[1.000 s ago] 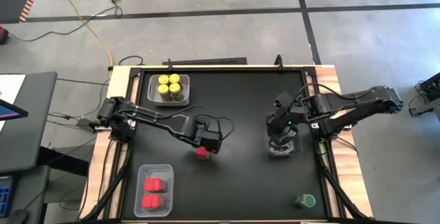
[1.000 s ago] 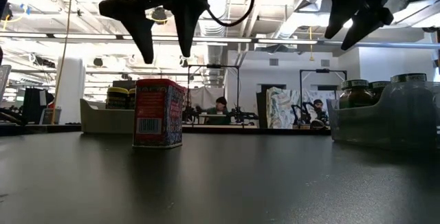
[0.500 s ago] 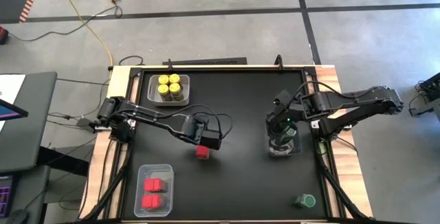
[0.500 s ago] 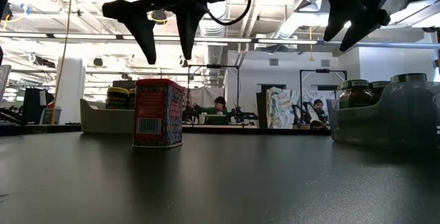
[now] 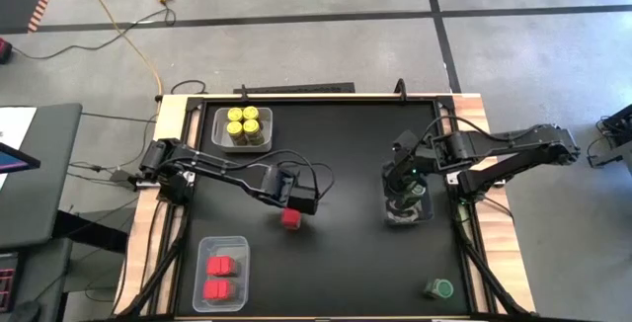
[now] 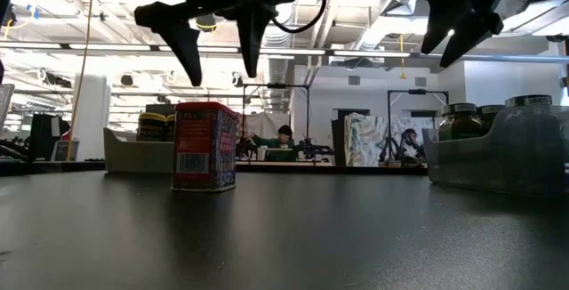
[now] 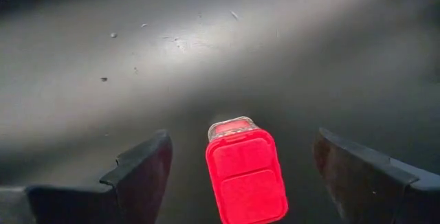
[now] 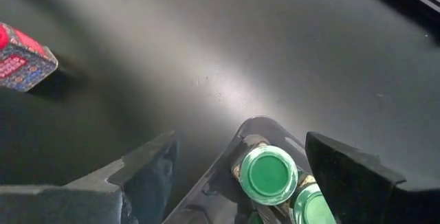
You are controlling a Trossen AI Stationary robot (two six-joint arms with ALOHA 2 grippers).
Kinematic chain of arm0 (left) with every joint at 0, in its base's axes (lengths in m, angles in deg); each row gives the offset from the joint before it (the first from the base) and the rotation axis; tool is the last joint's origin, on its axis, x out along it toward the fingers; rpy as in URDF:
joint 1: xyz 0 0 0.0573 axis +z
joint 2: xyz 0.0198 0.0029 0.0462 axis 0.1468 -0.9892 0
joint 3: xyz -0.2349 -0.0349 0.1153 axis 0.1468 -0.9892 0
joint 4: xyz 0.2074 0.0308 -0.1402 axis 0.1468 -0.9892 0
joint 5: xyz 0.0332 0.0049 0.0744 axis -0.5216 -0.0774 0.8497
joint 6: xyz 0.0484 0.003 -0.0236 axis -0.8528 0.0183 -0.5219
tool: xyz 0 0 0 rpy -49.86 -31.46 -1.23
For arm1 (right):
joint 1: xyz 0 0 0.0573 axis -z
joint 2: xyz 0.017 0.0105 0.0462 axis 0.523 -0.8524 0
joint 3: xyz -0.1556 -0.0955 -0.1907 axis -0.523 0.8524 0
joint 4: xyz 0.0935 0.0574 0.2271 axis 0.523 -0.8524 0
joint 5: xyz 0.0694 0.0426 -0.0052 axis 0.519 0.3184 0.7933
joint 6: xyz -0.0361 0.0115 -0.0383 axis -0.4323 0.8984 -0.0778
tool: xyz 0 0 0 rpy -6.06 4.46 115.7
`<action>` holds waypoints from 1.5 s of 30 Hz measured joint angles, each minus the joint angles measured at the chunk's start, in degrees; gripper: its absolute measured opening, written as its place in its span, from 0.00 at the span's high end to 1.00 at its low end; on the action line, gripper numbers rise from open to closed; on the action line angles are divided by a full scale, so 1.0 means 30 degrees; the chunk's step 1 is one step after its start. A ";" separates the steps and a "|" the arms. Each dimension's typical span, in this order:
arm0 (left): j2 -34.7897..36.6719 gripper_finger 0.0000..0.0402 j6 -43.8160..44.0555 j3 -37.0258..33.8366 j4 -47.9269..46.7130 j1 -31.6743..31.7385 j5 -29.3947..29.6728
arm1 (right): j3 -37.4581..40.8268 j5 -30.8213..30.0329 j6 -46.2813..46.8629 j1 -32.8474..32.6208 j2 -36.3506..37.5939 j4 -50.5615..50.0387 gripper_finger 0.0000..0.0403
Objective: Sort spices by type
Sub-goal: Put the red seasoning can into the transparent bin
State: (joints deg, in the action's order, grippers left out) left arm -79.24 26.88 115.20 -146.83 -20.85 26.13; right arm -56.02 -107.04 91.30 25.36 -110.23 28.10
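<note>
A red spice tin (image 5: 290, 218) stands upright on its base on the black table (image 5: 346, 154), left of the middle. My left gripper (image 6: 220, 63) hangs just above it, open and pointing down. Its fingers stand to either side of the tin's red lid (image 7: 246, 179) without touching it. My right gripper (image 5: 405, 186) is open above a clear bin (image 5: 407, 208) holding dark jars with green lids (image 8: 267, 172). One more green-lidded jar (image 5: 438, 288) stands alone at the near right corner.
A clear bin with yellow-lidded jars (image 5: 243, 127) sits at the far left. Another clear bin with red tins (image 5: 222, 275) is at the near left. Bare table lies between the red tin and the green-lid bin. People sit in the room beyond the table.
My left gripper has opened wider while staying in place above the red tin. The tin has not moved.
</note>
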 joint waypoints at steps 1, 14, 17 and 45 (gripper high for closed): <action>0.0000 0.16 -0.0013 0.0000 0.0031 0.0000 0.0000 | 0.0000 0.0045 -0.0108 -0.0001 0.0000 0.0000 0.14; -0.0421 0.17 0.1525 -0.0008 -0.0009 -0.0065 -0.2142 | 0.0000 0.0086 -0.0577 -0.0007 0.0000 0.0000 0.14; -0.0999 0.17 0.1494 0.0000 0.0245 0.0034 -0.3075 | 0.0007 0.0097 -0.0649 -0.0011 0.0000 -0.0018 0.14; -0.2827 0.17 0.0466 0.0000 0.0563 0.0804 -0.6150 | 0.0015 0.0130 -0.0952 -0.0015 0.0000 -0.0342 0.14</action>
State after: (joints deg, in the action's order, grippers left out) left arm -87.72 28.28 115.20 -145.14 -18.44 7.68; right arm -55.98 -106.65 88.44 25.31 -110.23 27.08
